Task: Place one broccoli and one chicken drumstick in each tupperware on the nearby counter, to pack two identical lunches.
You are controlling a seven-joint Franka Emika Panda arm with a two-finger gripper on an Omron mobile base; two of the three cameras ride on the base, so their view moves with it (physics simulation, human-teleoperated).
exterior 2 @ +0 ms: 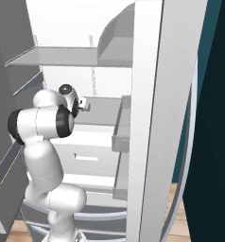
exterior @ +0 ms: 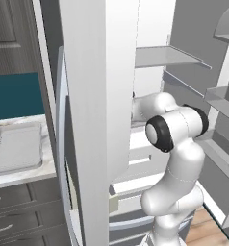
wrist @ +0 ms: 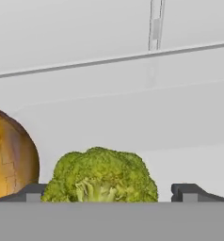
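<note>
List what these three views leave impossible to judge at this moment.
- Tupperware, left base view: one container on the counter, cut by the left edge; a second cannot be made out.
- Broccoli, hand view: its base is cut off at the bottom, between the open gripper fingertips; contact cannot be told.
- Brown rounded item, hand view: cropped by the left edge, so unidentifiable.
- Gripper, left base view: behind the fridge door.

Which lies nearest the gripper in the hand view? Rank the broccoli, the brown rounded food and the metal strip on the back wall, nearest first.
1. The broccoli, between the open gripper finger tips, bottom centre.
2. The brown rounded food, beside it at the left edge.
3. The metal strip, far back on the wall, upper right.
</note>
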